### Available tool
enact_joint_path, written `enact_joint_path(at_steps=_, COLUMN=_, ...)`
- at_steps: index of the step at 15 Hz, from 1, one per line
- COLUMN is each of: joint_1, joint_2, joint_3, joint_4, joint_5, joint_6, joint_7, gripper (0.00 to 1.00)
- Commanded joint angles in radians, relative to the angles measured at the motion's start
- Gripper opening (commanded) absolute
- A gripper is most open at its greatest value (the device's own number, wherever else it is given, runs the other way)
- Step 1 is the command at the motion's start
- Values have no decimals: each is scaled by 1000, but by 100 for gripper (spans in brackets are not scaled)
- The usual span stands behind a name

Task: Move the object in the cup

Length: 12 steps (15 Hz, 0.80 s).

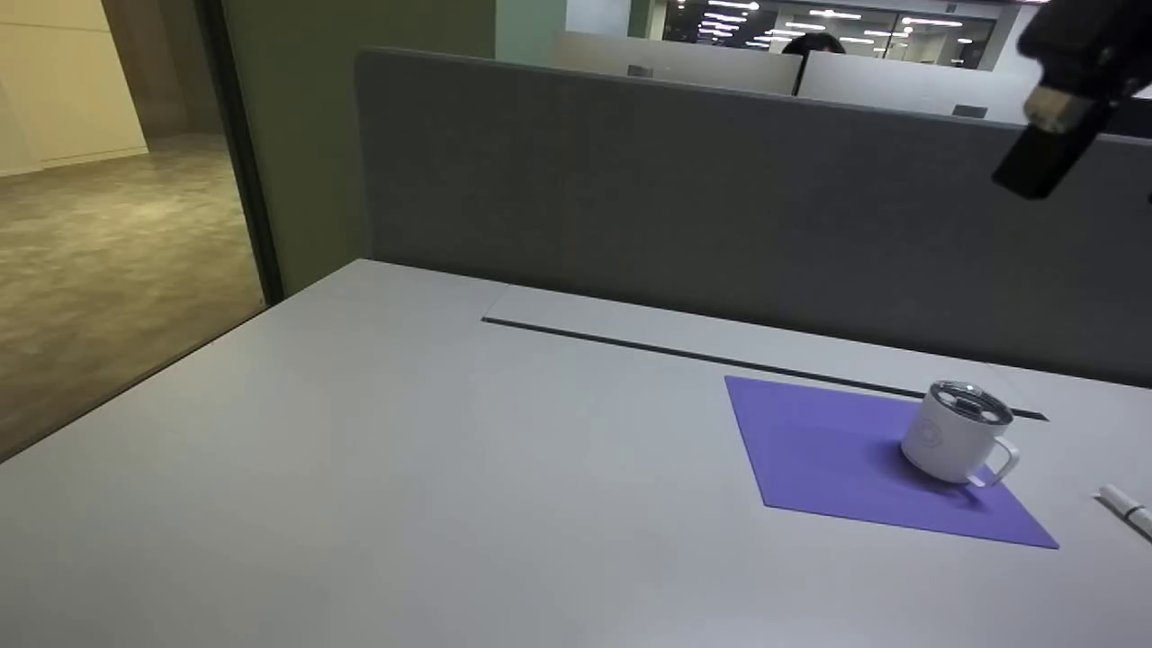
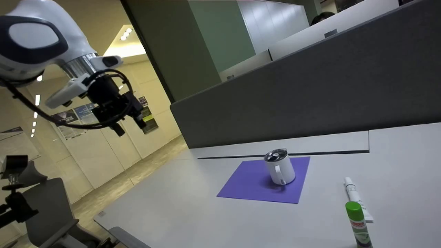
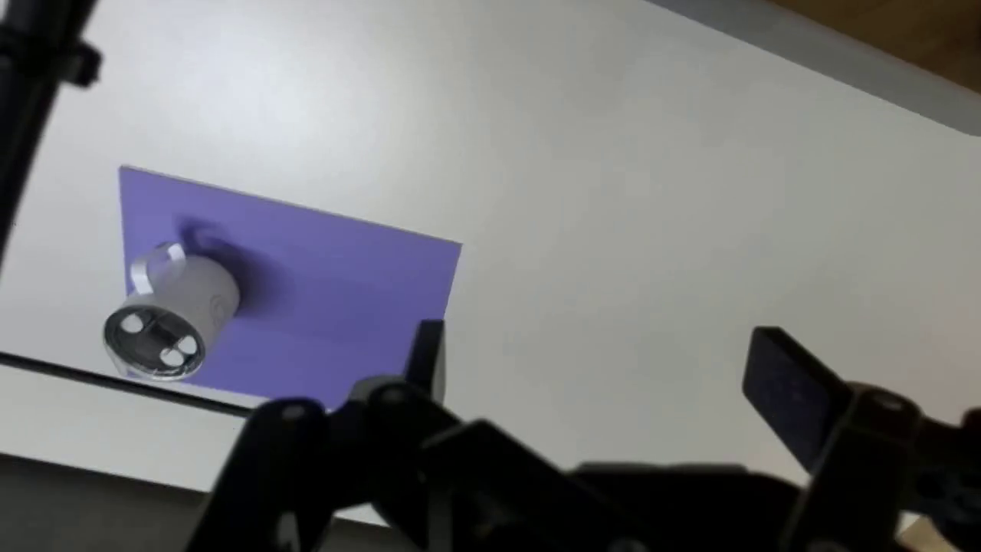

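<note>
On the purple mat (image 2: 241,184) stands the cup (image 2: 286,170), axis vertical, handle (image 2: 278,172) pointing away from the partition (image 2: 310,103); the gripper (image 3: 599,359) gapes wide.

White desk (image 1: 378,468), grey divider panel (image 1: 630,207) along its back in both exterior views, pale partitions (image 1: 900,85) beyond. In an exterior view: olive wall (image 1: 310,162), mottled brownish floor (image 1: 153,252), glass window (image 1: 864,45) with strip lights (image 1: 832,13) showing. In an exterior view: cream wall (image 2: 100,162) with posters (image 2: 65,116), dark grey chair (image 2: 48,203), bright ceiling lights (image 2: 126,33). Wrist view: grey strip (image 3: 812,57) bordering desk.
</note>
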Motion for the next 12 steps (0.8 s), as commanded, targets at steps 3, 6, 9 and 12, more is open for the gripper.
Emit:
enact_joint_path(at_steps=3, joint_1=-69, joint_2=353, joint_3=-103, joint_4=152, joint_5=-163, joint_6=239, joint_7=-218, gripper=100)
enact_joint_path(at_steps=6, joint_1=-108, joint_2=544, joint_3=-124, joint_4=249, joint_5=-246, joint_6=312, joint_7=-298, gripper=75)
enact_joint_path(at_steps=9, joint_1=-147, joint_2=739, joint_3=-122, joint_4=386, joint_5=-308, joint_6=338, joint_7=-311, gripper=60)
enact_joint_path(at_steps=12, joint_1=-176, joint_2=912, joint_3=-109, joint_4=544, joint_5=-289, joint_6=300, joint_7=-353, gripper=38)
